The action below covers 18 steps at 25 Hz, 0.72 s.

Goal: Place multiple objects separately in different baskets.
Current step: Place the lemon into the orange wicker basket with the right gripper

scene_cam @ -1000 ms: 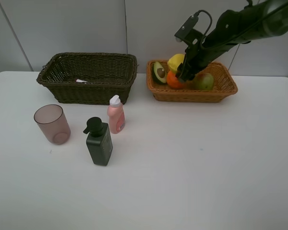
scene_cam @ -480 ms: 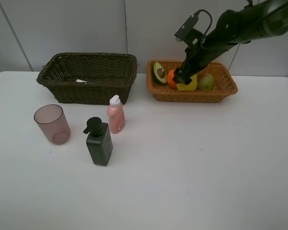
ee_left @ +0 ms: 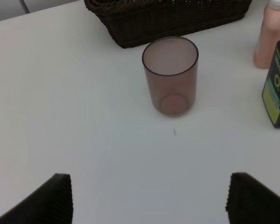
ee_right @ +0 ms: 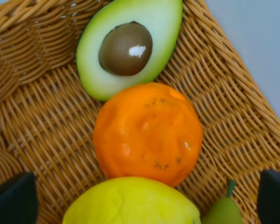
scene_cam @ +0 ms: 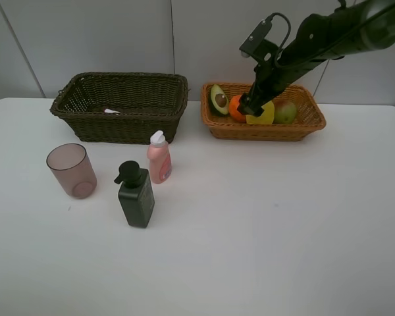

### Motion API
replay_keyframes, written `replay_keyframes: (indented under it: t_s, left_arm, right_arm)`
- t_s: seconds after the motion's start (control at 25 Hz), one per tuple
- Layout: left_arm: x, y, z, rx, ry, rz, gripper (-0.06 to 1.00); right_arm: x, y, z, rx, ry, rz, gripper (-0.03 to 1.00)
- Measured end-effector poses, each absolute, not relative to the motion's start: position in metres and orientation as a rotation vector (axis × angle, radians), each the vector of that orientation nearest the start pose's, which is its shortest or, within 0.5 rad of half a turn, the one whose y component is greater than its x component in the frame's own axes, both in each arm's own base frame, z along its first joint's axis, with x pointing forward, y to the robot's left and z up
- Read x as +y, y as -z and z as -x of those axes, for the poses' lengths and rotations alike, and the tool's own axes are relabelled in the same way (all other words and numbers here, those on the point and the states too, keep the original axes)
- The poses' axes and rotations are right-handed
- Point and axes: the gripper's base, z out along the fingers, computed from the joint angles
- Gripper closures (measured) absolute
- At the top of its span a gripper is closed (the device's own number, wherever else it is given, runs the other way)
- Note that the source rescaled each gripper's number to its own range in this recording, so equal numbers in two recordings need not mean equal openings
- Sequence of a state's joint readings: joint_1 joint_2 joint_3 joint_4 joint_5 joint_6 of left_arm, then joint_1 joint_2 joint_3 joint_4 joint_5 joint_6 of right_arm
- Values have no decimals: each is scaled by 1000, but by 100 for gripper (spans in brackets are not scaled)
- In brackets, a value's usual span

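Jaws of the right gripper (scene_cam: 245, 107) stand spread wide over the yellow lemon (ee_right: 130, 203), clamping nothing. The lemon lies in the light orange-tan basket (scene_cam: 303, 125) touching the orange (ee_right: 147, 133), which touches the halved avocado (ee_right: 126, 46). The left gripper (ee_left: 154, 198) has its jaws spread and empty above the table (scene_cam: 283, 230), near the translucent pinkish cup (ee_left: 170, 74).

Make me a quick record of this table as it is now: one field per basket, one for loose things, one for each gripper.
Tan basket: avocado half, orange, lemon, pear
Dark basket: marker
Loose on table: cup, pump bottle, pink bottle, all upright
Right gripper: open, over the fruit in the tan basket
Left gripper: open, empty, facing the cup
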<state>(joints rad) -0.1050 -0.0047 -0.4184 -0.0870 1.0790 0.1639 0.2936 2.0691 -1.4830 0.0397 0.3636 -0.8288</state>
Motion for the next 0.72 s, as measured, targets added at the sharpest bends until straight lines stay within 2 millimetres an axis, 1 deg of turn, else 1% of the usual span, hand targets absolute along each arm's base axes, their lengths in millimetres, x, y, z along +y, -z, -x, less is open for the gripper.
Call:
replay_keyframes:
  t_s: [0.6,0.72]
  left_arm:
    - [-7,-253,-1,2117,72,-287,6]
    - [-7,-253,-1,2117,72,-287,6]
  right_arm:
    - [134,-182,-437,2109,199,1281,-3]
    - [133,-188,-432,2138,180,1289,-3]
